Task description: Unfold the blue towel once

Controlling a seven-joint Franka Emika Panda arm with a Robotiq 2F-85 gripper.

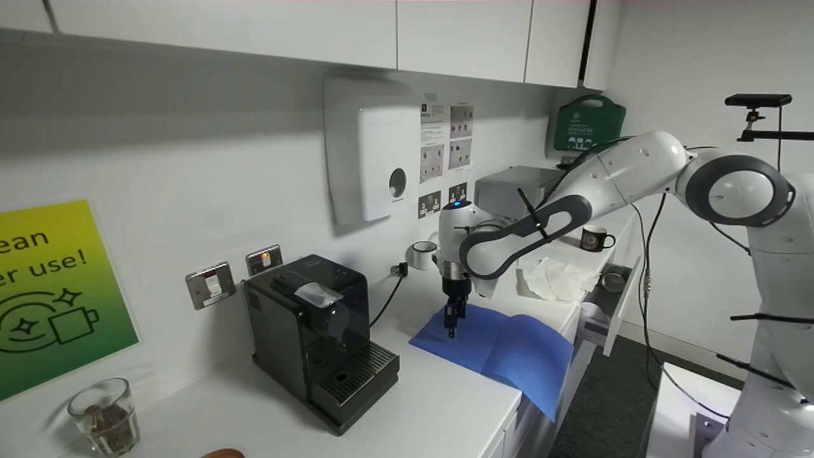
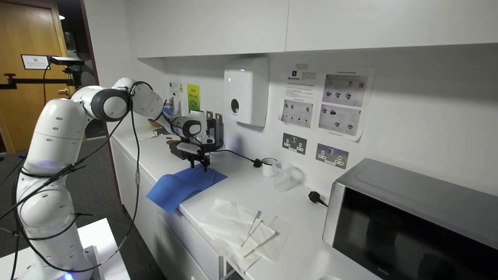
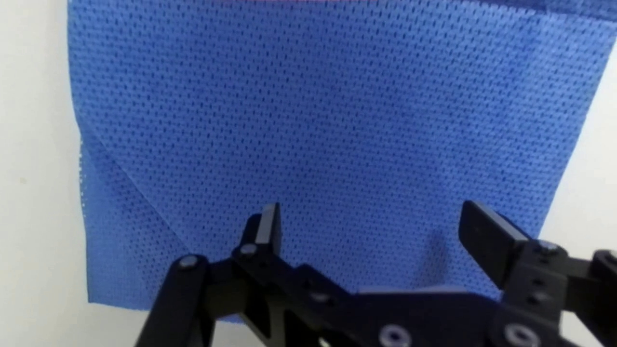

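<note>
The blue towel (image 1: 528,356) lies on the white counter with one part hanging over the front edge. It shows in both exterior views (image 2: 171,190), with a crease or fold across its middle. In the wrist view the towel (image 3: 313,120) fills most of the picture, with a diagonal fold line near its lower left corner. My gripper (image 3: 370,212) is open, its fingers wide apart with no cloth between them. In both exterior views the gripper (image 1: 452,327) points down over the wall-side part of the towel (image 2: 199,166). Whether the fingertips touch the cloth I cannot tell.
A black coffee machine (image 1: 280,331) stands on the counter beside the towel. Crumpled white paper (image 2: 229,217) lies on the other side. A white mug (image 2: 268,167) and a clear cup (image 2: 283,177) stand near the wall. A drawer (image 1: 620,312) is open below the counter.
</note>
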